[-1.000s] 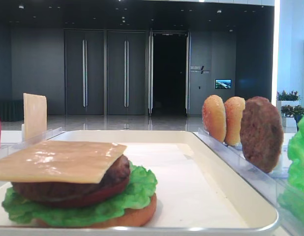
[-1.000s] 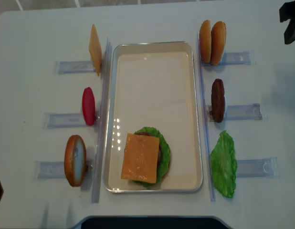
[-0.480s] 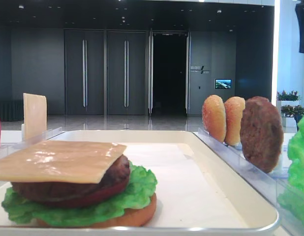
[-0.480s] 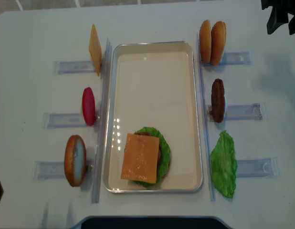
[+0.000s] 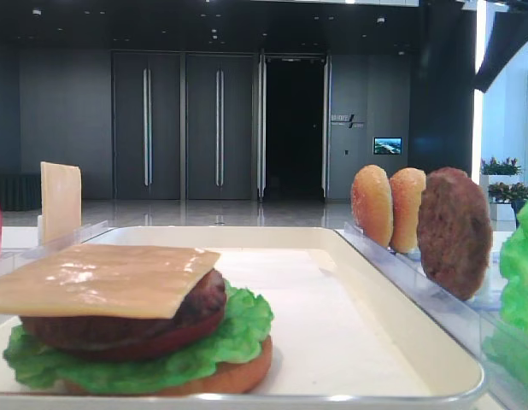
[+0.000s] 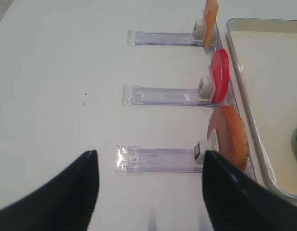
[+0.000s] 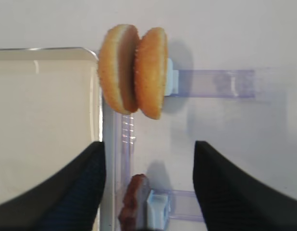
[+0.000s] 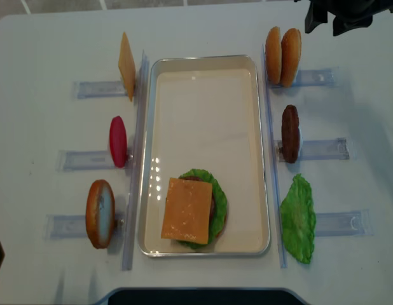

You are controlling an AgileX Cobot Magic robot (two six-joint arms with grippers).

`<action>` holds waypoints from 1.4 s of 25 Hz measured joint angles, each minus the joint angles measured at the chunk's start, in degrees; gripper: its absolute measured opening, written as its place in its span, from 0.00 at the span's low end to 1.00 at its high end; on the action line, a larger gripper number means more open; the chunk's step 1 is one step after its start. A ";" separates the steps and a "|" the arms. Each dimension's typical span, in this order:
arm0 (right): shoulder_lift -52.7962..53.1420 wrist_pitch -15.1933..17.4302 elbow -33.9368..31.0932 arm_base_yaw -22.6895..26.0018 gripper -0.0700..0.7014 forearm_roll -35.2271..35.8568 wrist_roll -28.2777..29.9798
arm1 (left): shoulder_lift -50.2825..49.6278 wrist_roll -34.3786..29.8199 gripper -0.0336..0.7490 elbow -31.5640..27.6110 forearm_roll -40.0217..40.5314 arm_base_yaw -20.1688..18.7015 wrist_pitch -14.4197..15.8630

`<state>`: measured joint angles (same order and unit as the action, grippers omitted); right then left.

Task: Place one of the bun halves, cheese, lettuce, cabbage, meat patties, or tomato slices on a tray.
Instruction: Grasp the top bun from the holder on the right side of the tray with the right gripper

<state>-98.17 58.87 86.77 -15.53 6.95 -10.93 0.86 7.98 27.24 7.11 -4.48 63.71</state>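
Observation:
The white tray (image 8: pixel 203 60) holds a stack with a bottom bun, lettuce (image 8: pixel 217 190), a patty and cheese (image 8: pixel 187 210) on top. Two bun halves (image 8: pixel 282 56) stand on edge in a clear rack right of the tray, also in the right wrist view as bun halves (image 7: pixel 134 77). My right gripper (image 8: pixel 325 24) hovers open and empty just beyond them, its fingers (image 7: pixel 235 192) wide apart. A meat patty (image 8: pixel 290 133) and a lettuce leaf (image 8: pixel 298 218) sit nearer. My left gripper (image 6: pixel 148 166) is open over bare table beside another bun half (image 6: pixel 230 137).
Left of the tray stand a cheese slice (image 8: pixel 126 65), a red tomato slice (image 8: pixel 118 141) and a bun half (image 8: pixel 100 213), each in a clear rack (image 6: pixel 158 159). Long clear rails (image 8: pixel 136 159) run along both tray sides. The white table stretches beyond the racks.
The right gripper has moved left along the far edge of the table, from the right border to just beyond the two bun halves. The food and the left gripper have not moved.

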 joint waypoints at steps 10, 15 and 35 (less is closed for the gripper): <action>-1.05 -4.27 0.00 -6.34 0.63 2.91 -1.80 | 0.00 0.00 0.70 0.00 0.00 0.00 0.00; -2.90 -5.87 0.00 -7.98 0.63 3.38 -1.70 | 0.00 0.00 0.70 0.00 0.00 0.00 0.00; -10.06 -14.87 0.00 -8.20 0.63 3.02 -0.38 | 0.00 0.00 0.70 0.00 0.00 0.00 0.00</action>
<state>-108.22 44.01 86.77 -23.74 9.98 -11.31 0.86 7.98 27.24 7.11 -4.48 63.71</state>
